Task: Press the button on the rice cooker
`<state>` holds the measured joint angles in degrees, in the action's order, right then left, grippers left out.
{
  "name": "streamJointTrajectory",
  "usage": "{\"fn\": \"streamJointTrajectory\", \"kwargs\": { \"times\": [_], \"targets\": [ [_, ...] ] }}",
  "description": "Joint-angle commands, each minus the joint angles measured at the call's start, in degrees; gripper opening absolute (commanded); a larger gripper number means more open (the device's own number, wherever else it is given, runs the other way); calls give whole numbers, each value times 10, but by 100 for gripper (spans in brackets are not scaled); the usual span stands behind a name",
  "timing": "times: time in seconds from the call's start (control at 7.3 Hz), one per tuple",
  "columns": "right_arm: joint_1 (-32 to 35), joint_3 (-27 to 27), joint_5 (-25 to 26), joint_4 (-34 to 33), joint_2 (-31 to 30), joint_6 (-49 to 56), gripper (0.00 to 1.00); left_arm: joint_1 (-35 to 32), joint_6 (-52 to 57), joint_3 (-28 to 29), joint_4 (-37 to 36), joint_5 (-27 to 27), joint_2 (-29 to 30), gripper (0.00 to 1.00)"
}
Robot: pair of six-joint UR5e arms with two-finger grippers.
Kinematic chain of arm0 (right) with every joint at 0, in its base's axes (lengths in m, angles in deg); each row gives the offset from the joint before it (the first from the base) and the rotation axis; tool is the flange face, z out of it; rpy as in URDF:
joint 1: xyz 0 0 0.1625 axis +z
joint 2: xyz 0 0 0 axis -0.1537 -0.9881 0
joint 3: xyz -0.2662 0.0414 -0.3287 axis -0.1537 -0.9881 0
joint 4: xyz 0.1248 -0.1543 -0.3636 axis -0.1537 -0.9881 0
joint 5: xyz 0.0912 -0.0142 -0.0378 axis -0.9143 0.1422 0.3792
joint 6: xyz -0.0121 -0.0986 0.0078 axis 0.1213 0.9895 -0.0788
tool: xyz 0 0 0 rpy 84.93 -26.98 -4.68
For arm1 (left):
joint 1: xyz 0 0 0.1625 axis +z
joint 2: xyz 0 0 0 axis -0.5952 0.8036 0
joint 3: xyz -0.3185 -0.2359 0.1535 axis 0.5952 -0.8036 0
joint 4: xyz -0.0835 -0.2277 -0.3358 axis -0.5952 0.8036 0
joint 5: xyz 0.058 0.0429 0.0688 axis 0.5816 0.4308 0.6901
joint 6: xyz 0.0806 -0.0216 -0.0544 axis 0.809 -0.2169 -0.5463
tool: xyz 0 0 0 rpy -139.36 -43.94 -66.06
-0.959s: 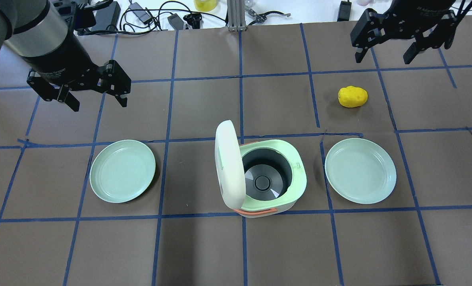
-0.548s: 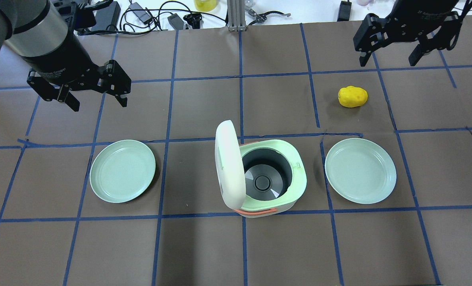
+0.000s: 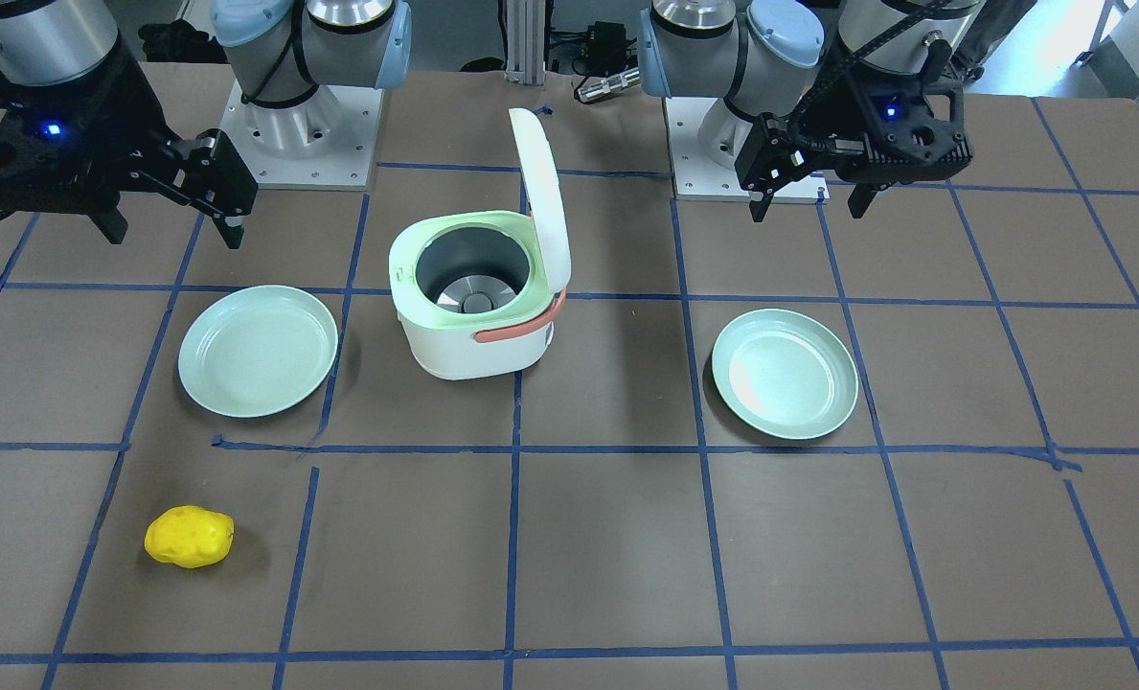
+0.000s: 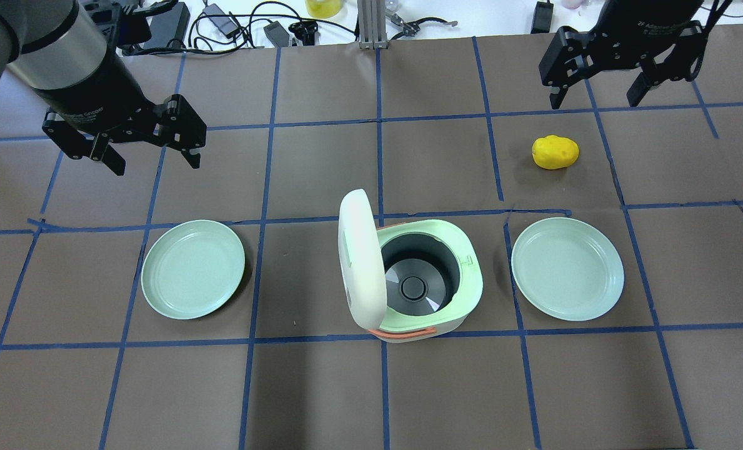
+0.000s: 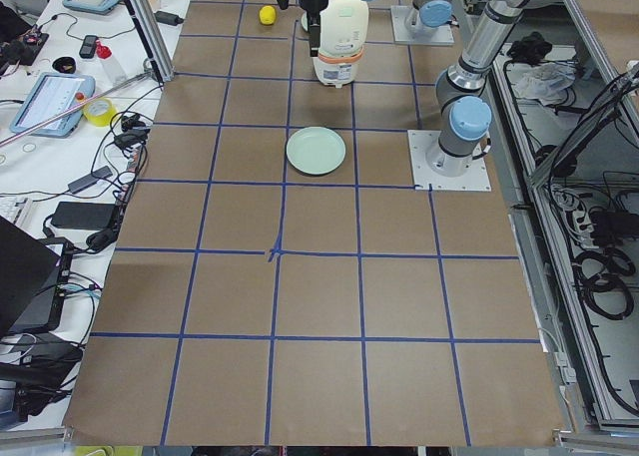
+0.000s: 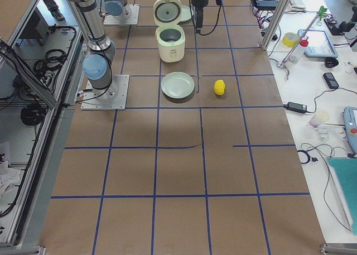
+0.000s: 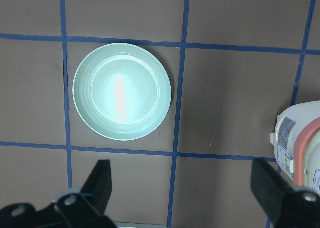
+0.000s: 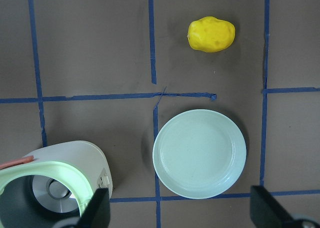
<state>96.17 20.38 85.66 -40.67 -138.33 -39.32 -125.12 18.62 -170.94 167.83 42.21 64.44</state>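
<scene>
Colour reference:

- Desk: brown surface with a grid of blue tape lines.
- Rice cooker: white body, pale green top rim, dark grey cavity with a silver floor.
- Lid: white.
- Handle: salmon-orange.
- Left-side plate and right-side plate: plain pale mint green.
- Lumpy object: bright yellow.
- Left end effector and right end effector: black.
- Joint caps: light blue.
</scene>
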Motion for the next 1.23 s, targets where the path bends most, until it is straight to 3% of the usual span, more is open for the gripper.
{"fn": "streamJointTrajectory", "kwargs": {
  "times": [0.0,1.1],
  "targets": [
    [0,1,0,0,0,2,100,0,0,0,0,0,0,100],
    [0,2,2,-1,1,10,100,0,0,0,0,0,0,100]
  ]
}}
